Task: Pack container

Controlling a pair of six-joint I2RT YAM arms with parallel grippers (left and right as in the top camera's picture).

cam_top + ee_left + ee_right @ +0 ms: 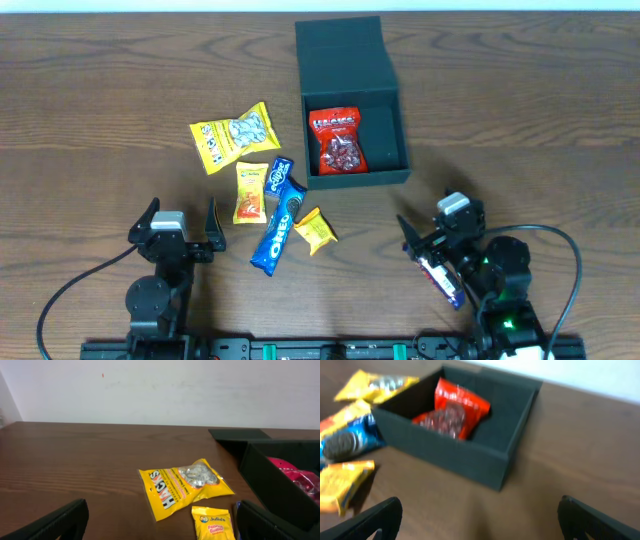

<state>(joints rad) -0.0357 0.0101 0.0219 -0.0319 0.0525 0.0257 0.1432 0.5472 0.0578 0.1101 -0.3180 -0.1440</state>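
Down at the near edge of the desk (90, 80), both arms are held well above the surface. The left gripper (181, 216) has its jaws spread wide, nothing between them. Same for the right gripper (430, 256): wide apart and empty. To the right of the left one lies a scatter of snacks: an Oreo packet (280, 228), a small yellow packet (316, 230) and a big yellow packet (232, 137). Further back, past the middle of the desk, sits the container (360, 178), flap lid thrown open toward the far edge and a red packet (337, 140) inside. It lies ahead and left of the right gripper, and ahead and well right of the left gripper, touching neither.
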